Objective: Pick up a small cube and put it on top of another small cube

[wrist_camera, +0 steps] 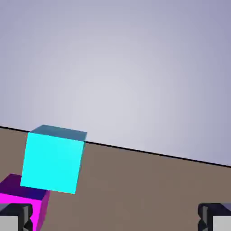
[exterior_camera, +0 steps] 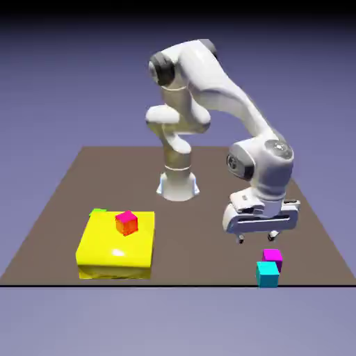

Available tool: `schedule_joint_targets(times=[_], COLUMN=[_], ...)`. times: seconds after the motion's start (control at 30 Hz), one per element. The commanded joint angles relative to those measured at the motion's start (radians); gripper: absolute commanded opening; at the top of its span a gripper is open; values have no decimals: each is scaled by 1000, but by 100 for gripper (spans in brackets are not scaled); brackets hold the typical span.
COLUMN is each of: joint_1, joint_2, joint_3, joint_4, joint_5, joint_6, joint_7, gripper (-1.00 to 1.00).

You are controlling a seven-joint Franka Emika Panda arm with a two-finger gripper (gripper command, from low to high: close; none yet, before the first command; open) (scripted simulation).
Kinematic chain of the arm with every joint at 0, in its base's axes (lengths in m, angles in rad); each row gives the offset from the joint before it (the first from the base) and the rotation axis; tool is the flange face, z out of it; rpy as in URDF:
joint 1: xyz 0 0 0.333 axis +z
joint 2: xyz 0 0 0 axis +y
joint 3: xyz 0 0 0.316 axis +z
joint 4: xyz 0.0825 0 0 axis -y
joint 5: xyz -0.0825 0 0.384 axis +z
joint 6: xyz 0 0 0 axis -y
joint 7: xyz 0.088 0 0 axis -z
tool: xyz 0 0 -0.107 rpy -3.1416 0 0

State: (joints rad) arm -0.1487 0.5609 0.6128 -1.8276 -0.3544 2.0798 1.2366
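Currently my pincer (exterior_camera: 258,238) is wide open, empty, above the magenta cube (exterior_camera: 272,256). Need to shift toward the cyan cube (exterior_camera: 268,274), centre, descend without nudging magenta.

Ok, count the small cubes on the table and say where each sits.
4. The red-orange cube sits on the yellow block; the cyan cube is near the table's front edge, the magenta cube right behind it. A green one looks mostly hidden behind the yellow block.

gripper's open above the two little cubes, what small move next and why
Probably shift the open gripper sideways to centre on the cyan cube before lowering. In the hand view the cube sits left of the middle, with the magenta cube right beside the left fingertip.
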Motion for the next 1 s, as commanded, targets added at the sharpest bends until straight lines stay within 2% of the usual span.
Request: schedule_joint_targets(times=[0.0,0.5,0.67,0.7,0.83,0.97], joint_1=[-5,-81,-103,-103,-83,-65], joint_2=[36,571,617,617,574,437], joint_3=[20,309,274,274,307,186], joint_4=[32,496,380,380,488,386], joint_5=[-11,-179,-222,-222,-182,-165], joint_6=[-31,-483,-346,-346,-474,-453], joint_7=[16,250,274,274,252,85], gripper=[0,0,0,-100,-100,-100])
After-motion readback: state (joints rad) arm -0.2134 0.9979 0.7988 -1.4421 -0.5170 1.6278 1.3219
